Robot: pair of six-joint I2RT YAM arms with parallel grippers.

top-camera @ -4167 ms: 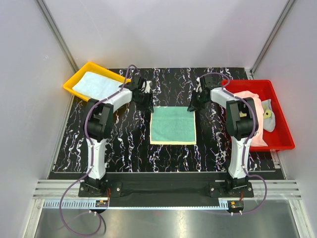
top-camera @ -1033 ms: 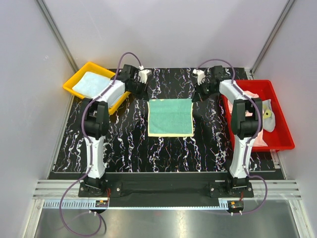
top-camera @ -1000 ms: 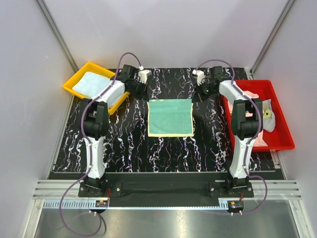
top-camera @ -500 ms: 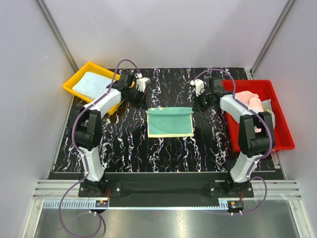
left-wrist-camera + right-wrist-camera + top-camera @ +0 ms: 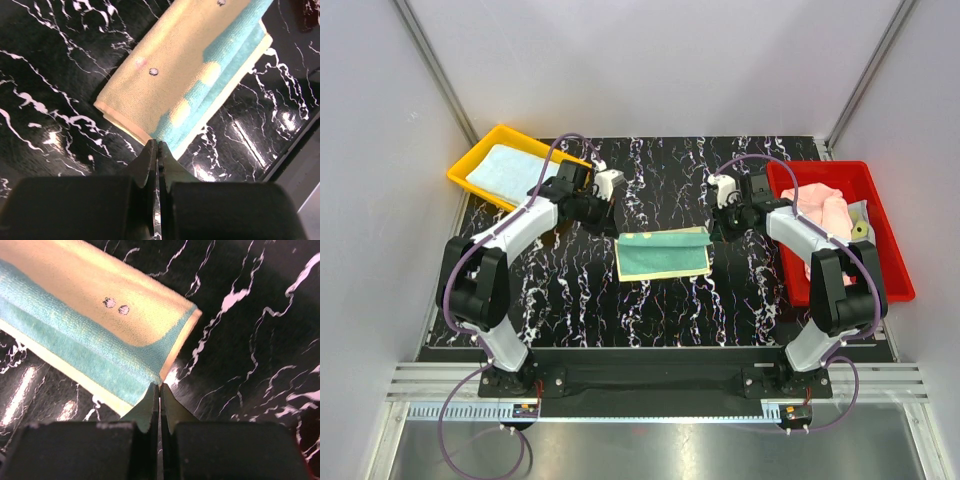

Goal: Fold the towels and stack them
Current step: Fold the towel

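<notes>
A green towel (image 5: 663,258) with a pale yellow underside lies mid-table, its far edge lifted and curled over toward the near edge. My left gripper (image 5: 617,232) is shut on the towel's far left corner; in the left wrist view the jaws (image 5: 157,146) pinch the edge of the towel (image 5: 190,75). My right gripper (image 5: 709,231) is shut on the far right corner; in the right wrist view the jaws (image 5: 160,386) pinch the towel (image 5: 100,340). A folded light blue towel (image 5: 510,170) lies in the yellow tray (image 5: 461,169).
A red bin (image 5: 892,283) at the right holds a pink towel (image 5: 817,210) and a greyish one (image 5: 861,228). The table top (image 5: 570,300) is black marble-patterned. White walls stand on the left, right and far sides.
Both grippers have closed on the towel's far corners and drawn them toward the near edge. The towel now shows as a shorter strip with its far edge rolled over.
</notes>
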